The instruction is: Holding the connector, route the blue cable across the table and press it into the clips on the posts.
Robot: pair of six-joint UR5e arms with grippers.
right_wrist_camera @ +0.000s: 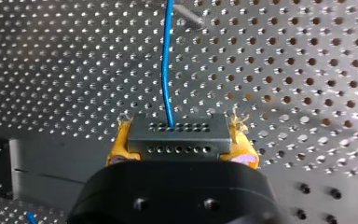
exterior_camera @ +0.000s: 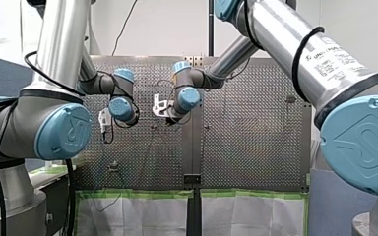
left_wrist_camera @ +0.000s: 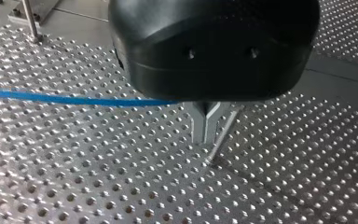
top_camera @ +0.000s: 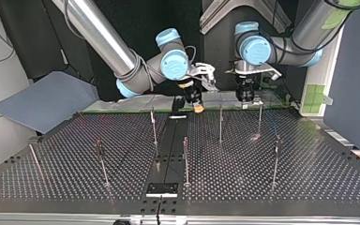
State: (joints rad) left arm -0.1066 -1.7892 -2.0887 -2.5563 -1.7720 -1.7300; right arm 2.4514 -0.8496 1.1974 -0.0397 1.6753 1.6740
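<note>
**Connector clamped, cable trailing**

My right gripper [right_wrist_camera: 181, 147] clamps the connector [right_wrist_camera: 177, 130] between yellow pads, at the top view's upper centre. The blue cable [right_wrist_camera: 167, 60] runs ahead from it. My left gripper [left_wrist_camera: 206, 137] has its metal fingers pressed together, with the cable alongside.

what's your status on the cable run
Right gripper shut on connector, cable leading out ahead. Left gripper shut, cable running in under it. Nothing seen blocking the posts.

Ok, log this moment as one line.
right pincer: shut on dark grey rectangular connector | thin blue cable: leads from connector over perforated metal table | left pincer: shut, cable beside it
</note>
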